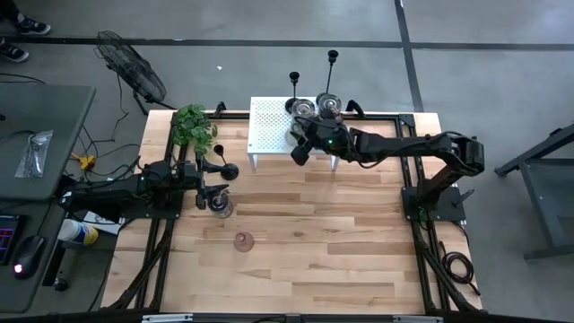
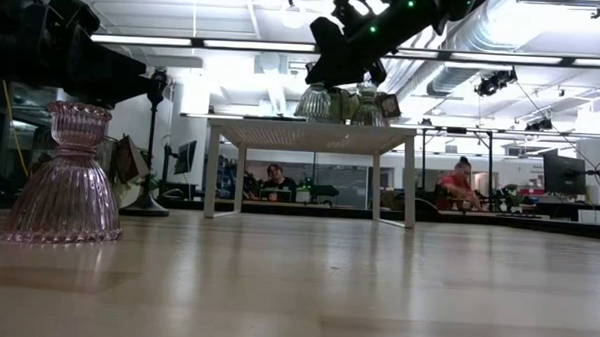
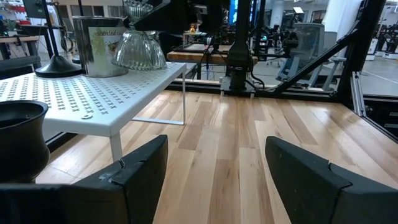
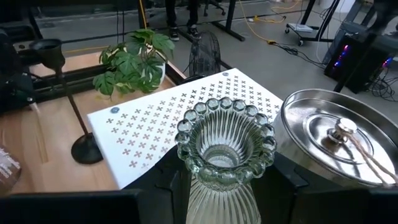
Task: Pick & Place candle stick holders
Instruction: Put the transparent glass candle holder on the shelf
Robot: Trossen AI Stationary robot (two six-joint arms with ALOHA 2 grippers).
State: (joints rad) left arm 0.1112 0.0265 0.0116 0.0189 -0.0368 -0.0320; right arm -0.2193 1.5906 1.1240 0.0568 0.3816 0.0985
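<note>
A ribbed greenish glass holder (image 4: 224,146) stands by its base on the white perforated shelf (image 1: 269,135), and my right gripper (image 1: 301,148) is shut on it from above. Two tall black candlesticks (image 1: 294,90) (image 1: 332,72) stand at the shelf's far edge. My left gripper (image 3: 214,174) is open and empty at the table's left. A third black candlestick (image 1: 221,167) stands beside it, and a silver tin just nearer. A pinkish glass holder (image 1: 244,240) (image 2: 64,180) stands on the table toward the near edge. My right gripper has the glass holder's ribbed neck (image 4: 219,205), just below its beaded rim, between its two fingers (image 4: 171,183). The fingers come slanting down from the table's right. The holder stands upright with its base (image 3: 140,59) on the shelf.
A silver lidded tin (image 4: 339,140) stands on the shelf right beside the held holder. A green leafy plant (image 1: 193,126) stands at the shelf's left. Black frame rails (image 1: 408,193) run along the table's sides. Bare wood (image 1: 341,242) lies between the shelf and the near edge.
</note>
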